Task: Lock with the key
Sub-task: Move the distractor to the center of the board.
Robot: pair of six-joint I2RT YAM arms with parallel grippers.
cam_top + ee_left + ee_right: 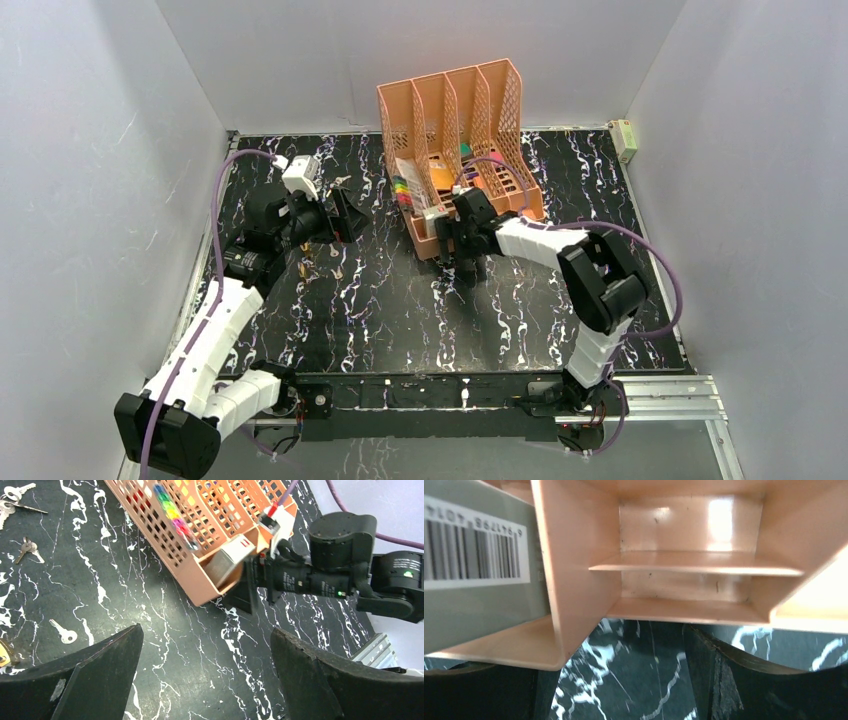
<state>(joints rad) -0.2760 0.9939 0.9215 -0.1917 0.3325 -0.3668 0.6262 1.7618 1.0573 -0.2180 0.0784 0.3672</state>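
Several small silver keys lie on the black marbled table at the left: one single key point(63, 632), a pair point(27, 549) and a bunch point(15, 500). A brass-coloured object point(3, 655) shows only partly at the left edge of the left wrist view. My left gripper point(345, 215) hovers open over bare table point(206, 630), to the right of the keys, with nothing between its fingers. My right gripper point(462, 260) is open at the front lip of the orange file organizer point(674, 555). Table and part of the organizer show between the right gripper's point(624, 690) fingers.
The orange organizer point(460, 150) stands at the back centre and holds a grey barcoded box point(474, 580) and coloured items point(175, 515). White walls close in the table on three sides. A small box point(625, 138) sits at the far right corner.
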